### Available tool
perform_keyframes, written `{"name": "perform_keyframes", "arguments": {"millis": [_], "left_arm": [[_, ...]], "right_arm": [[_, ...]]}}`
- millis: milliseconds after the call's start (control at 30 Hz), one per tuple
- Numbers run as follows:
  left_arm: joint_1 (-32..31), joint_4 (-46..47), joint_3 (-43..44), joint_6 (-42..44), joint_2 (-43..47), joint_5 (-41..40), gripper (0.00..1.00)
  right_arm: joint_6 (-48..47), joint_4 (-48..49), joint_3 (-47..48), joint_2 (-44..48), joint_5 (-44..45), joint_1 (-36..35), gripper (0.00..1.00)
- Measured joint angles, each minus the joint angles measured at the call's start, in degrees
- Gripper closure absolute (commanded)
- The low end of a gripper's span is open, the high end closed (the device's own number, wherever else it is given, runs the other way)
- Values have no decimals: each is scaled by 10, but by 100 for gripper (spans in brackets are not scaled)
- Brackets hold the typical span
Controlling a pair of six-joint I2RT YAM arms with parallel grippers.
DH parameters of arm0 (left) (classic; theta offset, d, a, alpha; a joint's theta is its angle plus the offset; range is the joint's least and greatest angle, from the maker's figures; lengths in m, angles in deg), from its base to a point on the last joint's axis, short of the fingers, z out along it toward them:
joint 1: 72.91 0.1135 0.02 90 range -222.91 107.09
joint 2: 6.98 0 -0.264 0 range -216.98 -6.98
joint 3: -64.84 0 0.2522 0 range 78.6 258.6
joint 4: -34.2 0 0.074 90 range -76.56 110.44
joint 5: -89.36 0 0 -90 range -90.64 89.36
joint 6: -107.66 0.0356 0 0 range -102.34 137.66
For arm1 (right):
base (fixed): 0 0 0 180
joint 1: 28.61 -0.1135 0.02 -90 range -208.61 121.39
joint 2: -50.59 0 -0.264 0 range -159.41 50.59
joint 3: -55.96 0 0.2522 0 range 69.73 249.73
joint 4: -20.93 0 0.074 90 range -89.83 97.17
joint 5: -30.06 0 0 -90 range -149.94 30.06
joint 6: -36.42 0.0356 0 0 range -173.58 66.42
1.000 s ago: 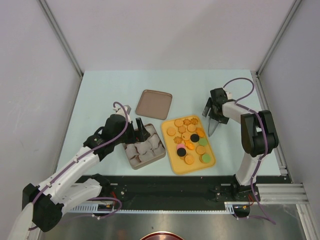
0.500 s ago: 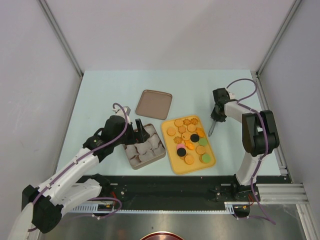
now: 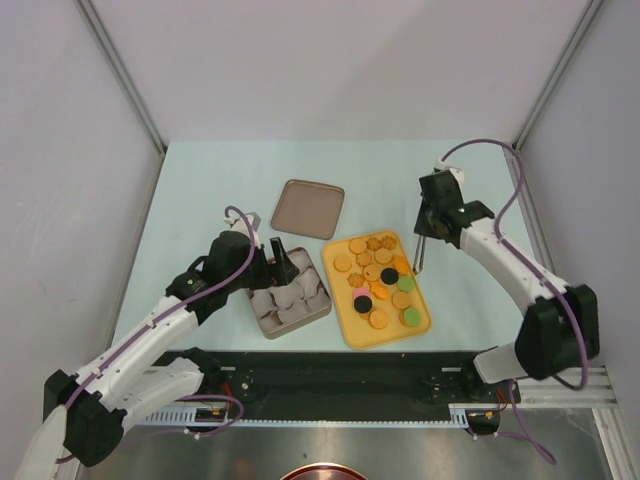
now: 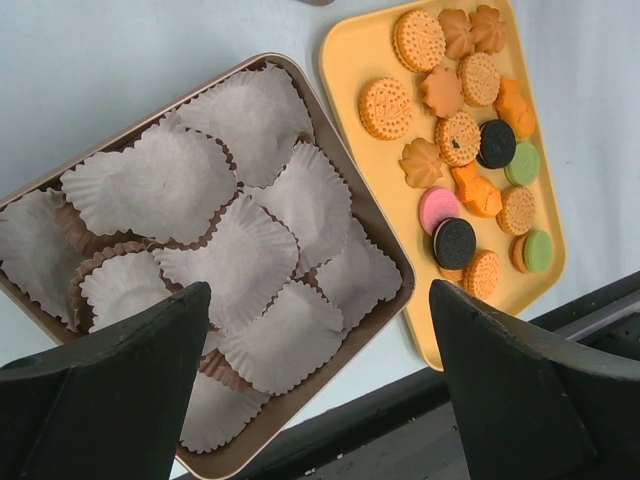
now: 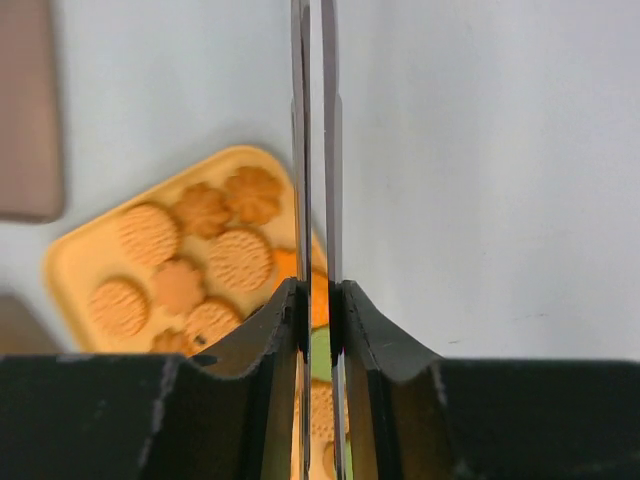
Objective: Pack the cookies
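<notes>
While the left gripper [image 3: 282, 258] hangs spread wide above the tin [image 3: 320, 295], the right gripper [image 3: 418, 266], fingers almost pressed together on a pair of metal tongs, sits nearer: cookies [image 3: 378, 280] lie just to its left.

Right gripper [image 5: 315, 30] above the tray's far corner
Its two fingers stood almost together, with a pair of thin metal tongs held between them. Tan cookies [image 5: 240, 258] lay on a yellow tray [image 5: 68, 262] at lower left, and pale table [image 5: 480, 150] filled the right.
</notes>
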Motion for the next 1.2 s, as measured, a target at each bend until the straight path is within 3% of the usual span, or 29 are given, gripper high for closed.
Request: {"name": "perform_keyframes", "arguments": {"millis": [100,133,167,467,500,567,633,800,1000,1200], "left_arm": [[0,0,-3,-5,0,0,5],[0,1,-5,-6,0,0,5],[0,1,-8,-8,0,0,5],[-24,40,-24,-38,-11,35,7],[-29,41,-24,-39,-12,35,7],[-36,41,-24,-42,-13,35,7],[-39,41,-24,-43,-11,35,7],[-40,41,-24,-43,-2,29,7],[-40,40,-25,-44,4,25,7],[-40,39,-33,-45,18,19,7]], "right_arm": [[-16,1,-7,81,-31,-5,80],[-21,4,-14,108,-47,-5,98],[-25,2,-19,131,-64,-5,100],[-61,-63,-5,143,-170,-10,100],[-65,-77,-2,134,-173,-12,97],[-73,-100,3,118,-174,-18,82],[-80,-125,4,110,-168,-30,75],[-85,-164,4,125,-145,-76,74],[-71,-179,1,157,-128,-126,58],[-44,-175,-49,183,-122,-161,53]]}}
